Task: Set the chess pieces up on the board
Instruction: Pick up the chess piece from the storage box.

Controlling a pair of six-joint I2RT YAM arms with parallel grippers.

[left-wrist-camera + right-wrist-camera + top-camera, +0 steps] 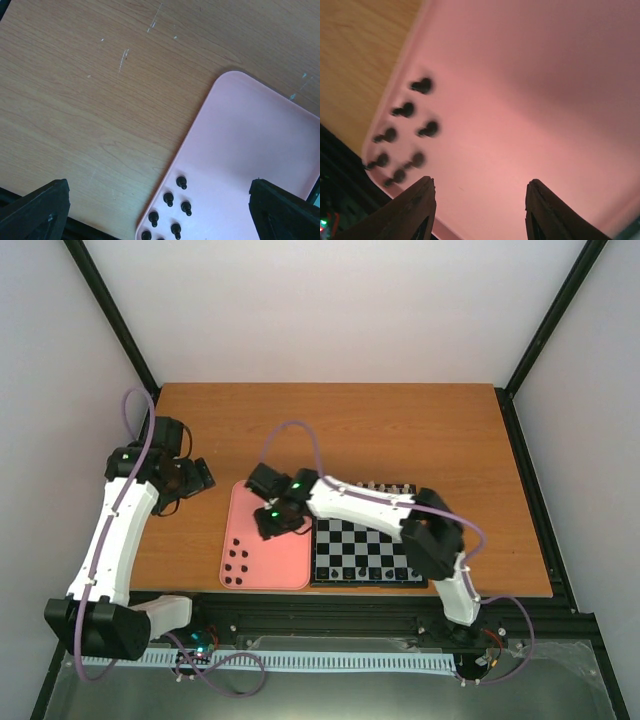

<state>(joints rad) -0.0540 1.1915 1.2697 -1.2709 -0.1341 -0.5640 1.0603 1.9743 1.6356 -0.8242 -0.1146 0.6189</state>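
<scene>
Several tiny black chess pieces (237,568) stand clustered in the near left corner of a pink tray (285,560). The left wrist view shows the pieces (170,200) sharply; in the right wrist view the pieces (405,125) are blurred. The board (350,540) lies right of the tray, with white pieces along its far row and black along its near row. My right gripper (272,530) hovers over the tray's middle. It is open (481,184), with only bare pink tray between its fingers. My left gripper (200,478) hangs open (159,185) above the table, left of the tray, holding nothing.
The right arm (360,505) stretches leftward over the board's far left corner. The tray (250,150) and board sit near the table's front edge, against the black frame rail (350,605). Bare wooden tabletop (330,425) lies beyond them.
</scene>
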